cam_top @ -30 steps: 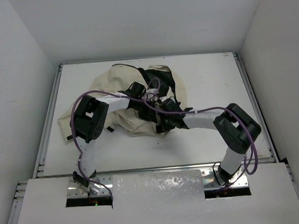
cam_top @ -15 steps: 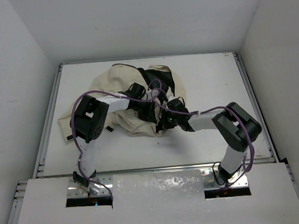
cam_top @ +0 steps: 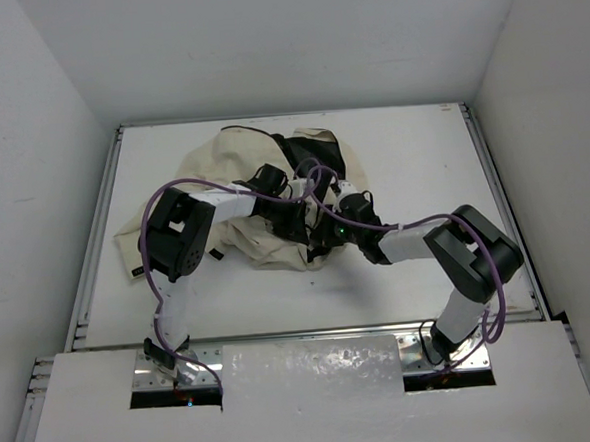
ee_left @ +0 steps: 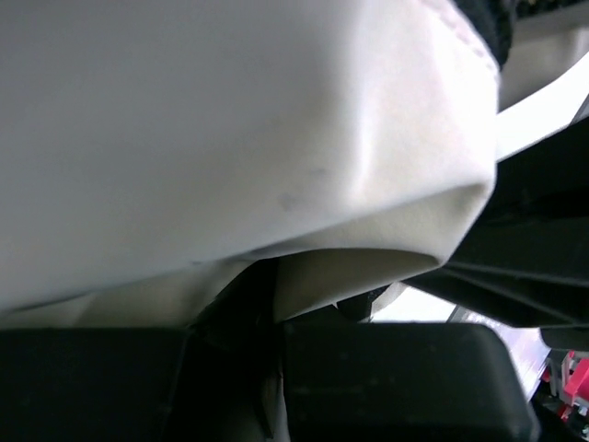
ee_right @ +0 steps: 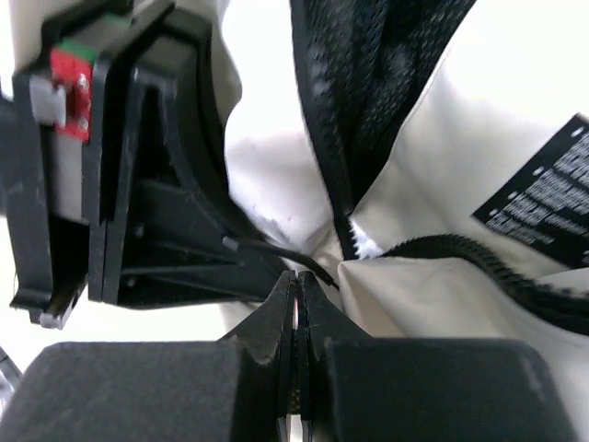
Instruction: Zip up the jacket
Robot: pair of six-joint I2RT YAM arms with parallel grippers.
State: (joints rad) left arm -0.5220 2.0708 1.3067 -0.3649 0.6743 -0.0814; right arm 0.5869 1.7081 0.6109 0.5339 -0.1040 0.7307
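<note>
The cream jacket lies crumpled at the back middle of the table, with its black lining showing. My left gripper is shut on a fold of cream fabric, pinched between its dark fingers. My right gripper is shut, and I see nothing between its tips. It sits just below the point where the two rows of black zipper teeth meet. A thin black strand runs past its tips. In the top view my right gripper is right beside the left one.
The left gripper's body fills the left of the right wrist view, very close. A black care label lies on the jacket's inside. Purple cables loop over the jacket. The white table has raised side rails and walls around it.
My right gripper has moved up and left, in to the jacket's zipper beside the left gripper. The left arm and jacket have barely moved.
</note>
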